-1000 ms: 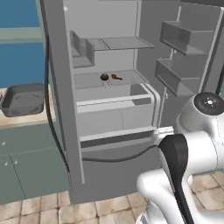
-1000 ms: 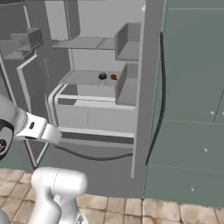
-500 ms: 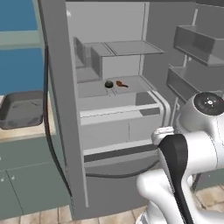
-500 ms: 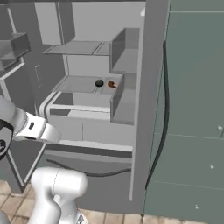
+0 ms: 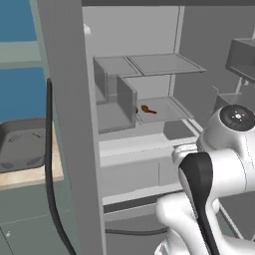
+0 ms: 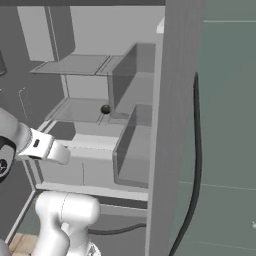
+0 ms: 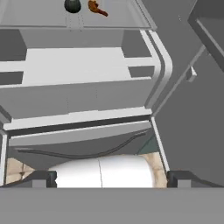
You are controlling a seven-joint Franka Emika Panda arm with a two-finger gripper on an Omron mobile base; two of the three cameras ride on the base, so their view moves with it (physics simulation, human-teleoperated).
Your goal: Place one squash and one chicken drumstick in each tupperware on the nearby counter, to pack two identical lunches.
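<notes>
Inside the open fridge, a dark-green squash and a reddish-orange chicken drumstick lie side by side on a middle shelf, at the top of the hand view. The same drumstick shows on the shelf in the left base view, and the squash in the right base view. My gripper is open, holds nothing, and hangs low and well short of that shelf, in front of the drawers. A dark grey tupperware stands on the beige counter left of the fridge.
The fridge's open left door stands between the shelf and the counter. A grey bin sits on that door, in front of the shelf. White drawers lie below the shelf. The other open door with its racks is at right.
The whole picture has shifted and grown: the base has driven closer to the fridge. The food on the shelf has stayed put and the gripper has stayed open.
</notes>
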